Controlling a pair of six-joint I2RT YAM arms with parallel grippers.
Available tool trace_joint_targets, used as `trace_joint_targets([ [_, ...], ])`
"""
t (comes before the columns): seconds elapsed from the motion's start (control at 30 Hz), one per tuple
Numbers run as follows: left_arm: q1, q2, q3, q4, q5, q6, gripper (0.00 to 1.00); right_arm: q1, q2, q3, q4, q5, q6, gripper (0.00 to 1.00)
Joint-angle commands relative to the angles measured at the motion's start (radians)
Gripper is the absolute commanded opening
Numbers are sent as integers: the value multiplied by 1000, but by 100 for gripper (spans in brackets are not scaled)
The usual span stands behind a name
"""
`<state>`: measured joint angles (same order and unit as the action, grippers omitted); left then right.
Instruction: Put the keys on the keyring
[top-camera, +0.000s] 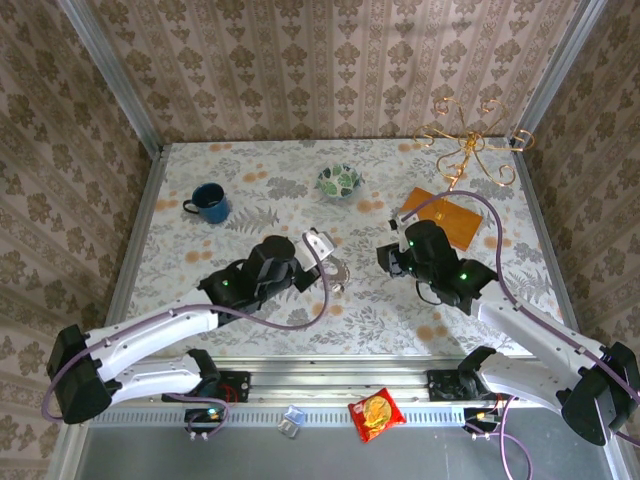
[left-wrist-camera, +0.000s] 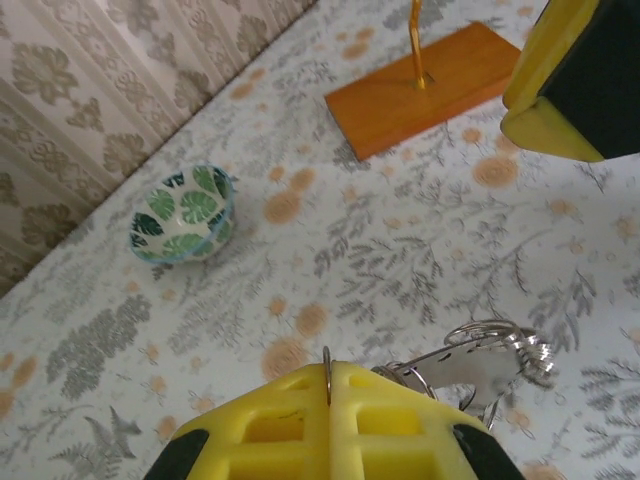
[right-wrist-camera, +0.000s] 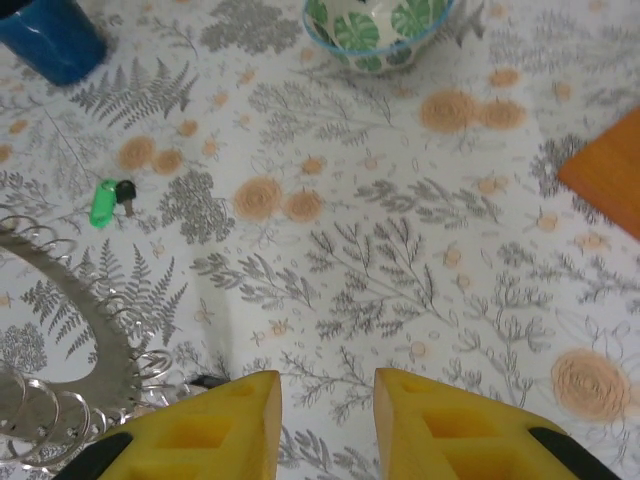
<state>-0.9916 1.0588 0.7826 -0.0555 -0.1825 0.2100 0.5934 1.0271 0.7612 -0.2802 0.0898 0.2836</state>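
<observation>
- The left gripper has its yellow fingers pressed together, with a thin wire loop pinched edge-on in the seam between them.
- At 3 o'clock from that seam, just beside the fingers, is a silvery ringed metal piece hung with small coils. I cannot tell whether it touches the floral tabletop.
- The right gripper has its yellow fingers apart, and patterned tabletop shows in the gap.
- At 9 o'clock from the right gripper, close by, the ringed metal piece curves as a flat strip edged with coils.
- The keys lie flat on the tabletop at 10 o'clock from the right gripper, well apart from it. The bright green head has a small dark bit touching its 2 o'clock end, too small to make out.
- Farther out are a blue mug at 11 o'clock, a leaf-patterned bowl at 12 and an orange wooden base at 2.
</observation>
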Motion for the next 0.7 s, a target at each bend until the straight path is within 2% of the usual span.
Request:
trace_joint_targets([
  [0.0,56,-40,-47,152,130,74,0,-4,-15,35,63,11,-86,31],
  [0.17,161,-87,-166,376,309,120,0,-4,-10,42,113,-67,-200,33],
  [0.4,281,-102,-234,518,632,205,0,-4,-20,41,160,-135,-335,36],
  [0.67,332,-82,-225,504,904,211,0,1,-54,-34,305,-397,-497,34],
])
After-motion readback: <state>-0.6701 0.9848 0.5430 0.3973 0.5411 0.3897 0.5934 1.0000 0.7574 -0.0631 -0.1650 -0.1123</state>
